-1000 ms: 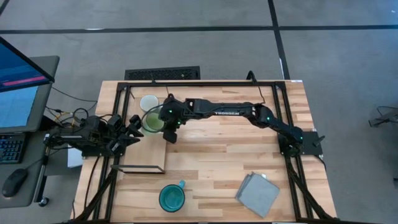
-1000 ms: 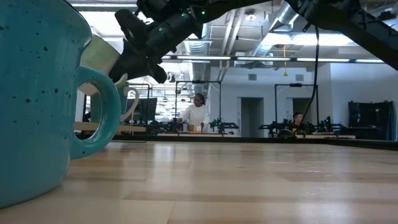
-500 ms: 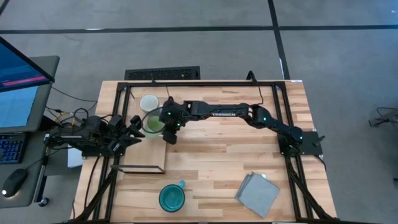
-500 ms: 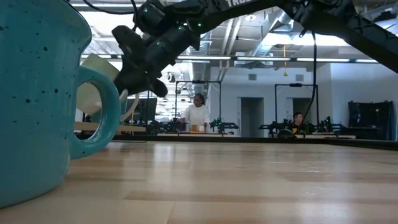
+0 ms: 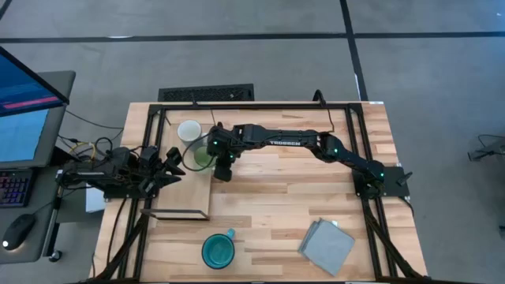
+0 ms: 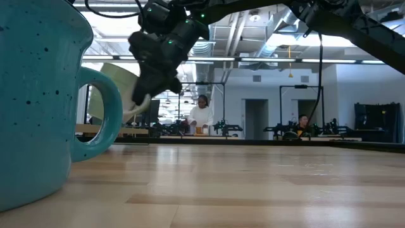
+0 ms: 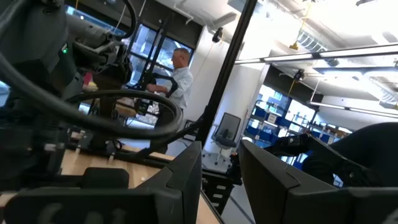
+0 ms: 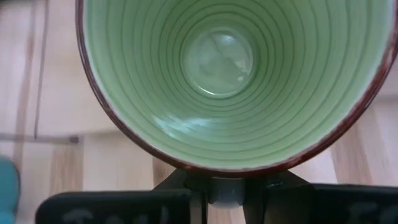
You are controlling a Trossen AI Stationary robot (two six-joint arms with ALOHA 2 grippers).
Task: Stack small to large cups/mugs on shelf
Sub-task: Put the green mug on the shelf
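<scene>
I have the light-green mug (image 5: pixel 199 154) clamped by its handle in the right gripper (image 5: pixel 211 151), held in the air over the shelf (image 5: pixel 193 207) beside the white mug (image 5: pixel 188 130). Next I judge it needs lowering onto the shelf. The teal mug (image 5: pixel 218 251) waits on the tabletop. My left gripper (image 5: pixel 175 160) idles with fingers apart.

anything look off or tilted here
Only the light-green mug: the right end effector grips its handle and holds it tilted in the air beside the white mug. Nothing spilled; it looks empty inside.
</scene>
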